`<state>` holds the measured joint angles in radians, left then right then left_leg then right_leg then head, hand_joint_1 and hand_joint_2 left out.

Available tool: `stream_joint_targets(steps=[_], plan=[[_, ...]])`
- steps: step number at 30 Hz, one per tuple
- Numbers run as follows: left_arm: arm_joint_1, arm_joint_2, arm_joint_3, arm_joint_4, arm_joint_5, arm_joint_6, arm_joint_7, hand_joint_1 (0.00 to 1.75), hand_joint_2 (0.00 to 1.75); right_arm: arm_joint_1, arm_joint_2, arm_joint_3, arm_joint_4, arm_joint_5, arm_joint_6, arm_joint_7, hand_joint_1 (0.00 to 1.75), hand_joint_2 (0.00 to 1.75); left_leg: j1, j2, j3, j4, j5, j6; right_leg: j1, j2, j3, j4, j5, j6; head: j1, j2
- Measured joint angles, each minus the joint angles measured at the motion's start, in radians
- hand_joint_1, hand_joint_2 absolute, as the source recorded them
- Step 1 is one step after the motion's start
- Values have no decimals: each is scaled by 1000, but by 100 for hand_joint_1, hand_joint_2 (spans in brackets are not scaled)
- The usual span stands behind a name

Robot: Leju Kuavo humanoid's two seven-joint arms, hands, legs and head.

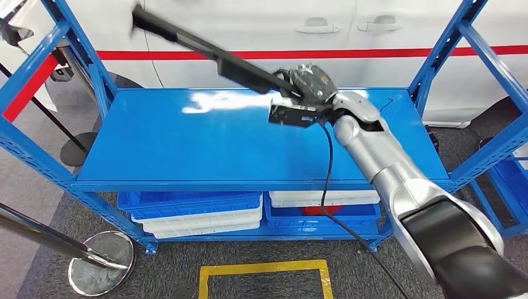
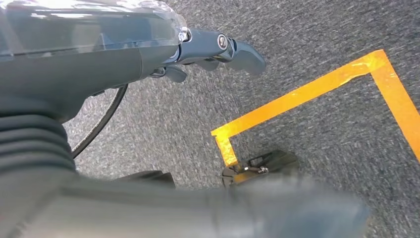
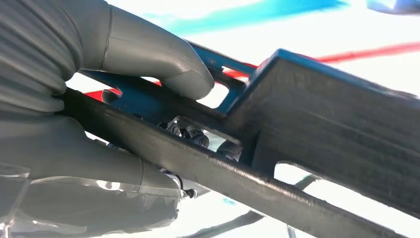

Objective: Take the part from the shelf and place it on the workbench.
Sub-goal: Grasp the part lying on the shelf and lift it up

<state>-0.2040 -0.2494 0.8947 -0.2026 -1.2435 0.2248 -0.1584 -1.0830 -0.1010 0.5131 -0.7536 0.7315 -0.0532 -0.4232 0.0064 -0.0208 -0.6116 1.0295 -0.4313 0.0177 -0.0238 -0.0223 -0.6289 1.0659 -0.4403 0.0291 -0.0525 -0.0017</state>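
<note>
R hand is clamped on the part, a black panel with cut-outs. In the R wrist view the thumb wraps over one edge and the fingers curl under, so it's a full wrap, not a pinch. The grip sits at the panel's near end. The rest sticks out away from the hand, tilted up, its far tip toward the left post of the shelf. The part is clear of the shelf top, w/ nothing touching it but the hand.

L hand hangs low over grey carpet and yellow tape. Its fingers are apart, holding nothing.

Step in hand, as I read it: carry the part off the shelf toward the workbench, which isn't shown here.

To do it well:
- Grip is at one end, so the long free end will lever on the hand. Keep the wrap tight and move slow.
- Pull back toward the body first, then turn. Swinging early risks the far tip hitting the left post or the white car beyond the hand.
- Watch the black cable under the forearm so it doesn't snag the shelf edge.
- Level the panel before setting it down.
</note>
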Motion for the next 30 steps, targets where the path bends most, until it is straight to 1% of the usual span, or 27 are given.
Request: stream_joint_targets(steps=[1,2,3,4,5,6,8,9,10,11,12,13,14,15,16,17,19,20,21,22,24,25,26,27,29,30], plan=[[3,1,2,0,3,-1,-4,0,175,-12,1,-18,-47,-66,46,-3,175,175,-2,1,-3,2,-1,-5,2,-1,8,-20,-2,-4,0,0],[5,3,3,0,5,-2,-7,0,175,-21,2,-31,-90,-123,82,-2,175,175,-3,2,-5,3,-1,-10,5,2,8,-25,-5,-9,0,0],[7,4,4,0,7,-3,-9,0,175,-28,2,-41,-129,-169,109,1,175,175,-2,3,-6,1,-2,-15,4,4,7,-27,-5,-15,0,0],[8,6,4,0,7,-3,-11,0,175,-36,0,-48,-164,-201,127,4,175,175,-1,5,-8,6,-9,-20,3,5,8,-30,-3,-20,0,0],[8,6,4,0,8,-3,-12,0,175,-44,-3,-52,-194,-224,140,5,175,175,0,6,-15,26,-25,-25,1,5,9,-33,-2,-26,0,0],[8,7,4,0,9,-3,-14,0,175,-52,-8,-56,-218,-248,153,4,175,175,2,7,-32,66,-52,-30,0,5,10,-36,-1,-32,0,0],[7,8,7,0,15,-6,-20,0,175,-56,-27,-61,-262,-338,200,-4,175,175,4,9,-85,191,-113,-37,3,5,12,-36,-1,-38,0,0],[8,9,10,0,20,-8,-25,0,175,-50,-40,-63,-286,-412,234,-4,175,175,5,9,-112,248,-131,-39,5,5,13,-36,-2,-39,0,0],[8,9,13,0,25,-11,-30,0,175,-41,-55,-66,-317,-499,271,0,175,175,5,9,-128,276,-131,-40,6,6,14,-36,-3,-39,0,0],[8,9,18,0,29,-13,-36,0,175,-31,-69,-69,-351,-586,305,8,175,175,5,9,-129,273,-114,-40,7,6,16,-35,-4,-39,0,0],[8,10,22,0,33,-14,-42,0,175,-19,-83,-72,-388,-667,334,19,175,175,5,9,-111,230,-79,-38,7,7,18,-35,-5,-38,0,0],[8,11,26,0,35,-15,-47,0,175,-9,-94,-76,-424,-736,357,28,175,175,5,9,-83,162,-40,-36,7,9,20,-35,-7,-36,0,0],[7,11,29,0,38,-16,-51,0,175,-1,-103,-78,-454,-792,375,36,175,175,4,6,-55,101,-14,-33,8,10,21,-35,-9,-33,0,0],[7,12,31,0,40,-17,-56,0,175,9,-112,-80,-483,-843,393,42,175,175,4,3,-30,47,2,-28,9,13,21,-34,-10,-29,0,0],[7,13,33,0,41,-17,-60,0,175,22,-119,-81,-507,-887,410,46,175,175,3,0,-17,20,4,-23,10,16,21,-35,-9,-24,0,0],[7,14,35,0,44,-18,-64,0,175,42,-124,-81,-529,-928,428,49,175,175,1,-2,-11,12,-2,-17,11,18,20,-37,-8,-19,0,0],[8,15,41,0,52,-17,-73,0,175,96,-129,-81,-572,-1000,463,52,175,175,2,0,-7,2,0,-5,10,20,20,-39,-7,-8,0,0],[8,15,46,0,56,-17,-78,0,175,123,-129,-80,-591,-1030,479,51,175,175,3,1,-4,-4,2,1,9,21,16,-31,-15,-3,0,0],[8,15,50,0,60,-16,-83,0,175,149,-126,-80,-608,-1055,493,49,175,175,4,3,-2,-9,5,7,8,21,5,-6,-33,0,0,0],[8,15,53,0,64,-16,-88,0,175,172,-123,-80,-624,-1075,503,47,175,175,5,5,0,-12,7,11,7,21,-15,39,-59,3,0,0],[10,17,57,0,71,-16,-97,0,175,228,-115,-80,-658,-1105,519,41,175,175,3,8,1,-13,7,16,7,21,-76,166,-114,5,0,0],[12,18,61,0,74,-17,-101,0,175,264,-113,-80,-678,-1115,527,36,175,175,3,9,2,-13,6,17,7,21,-99,214,-125,5,0,0],[14,19,65,0,76,-18,-104,0,175,308,-112,-80,-700,-1120,536,30,175,175,2,9,3,-12,5,18,7,21,-108,228,-118,5,0,0],[17,19,69,0,78,-19,-107,0,175,356,-112,-80,-726,-1120,544,20,175,175,2,9,5,-12,3,19,8,21,-97,203,-94,3,0,0],[23,19,75,0,81,-21,-108,0,175,454,-112,-79,-781,-1095,550,-10,175,175,1,8,9,-10,-1,16,10,14,-36,75,-31,-6,0,0],[25,19,77,0,82,-23,-108,0,175,500,-112,-77,-808,-1075,550,-26,175,175,-2,8,9,-7,-4,12,13,10,-8,16,-11,-11,0,0]])
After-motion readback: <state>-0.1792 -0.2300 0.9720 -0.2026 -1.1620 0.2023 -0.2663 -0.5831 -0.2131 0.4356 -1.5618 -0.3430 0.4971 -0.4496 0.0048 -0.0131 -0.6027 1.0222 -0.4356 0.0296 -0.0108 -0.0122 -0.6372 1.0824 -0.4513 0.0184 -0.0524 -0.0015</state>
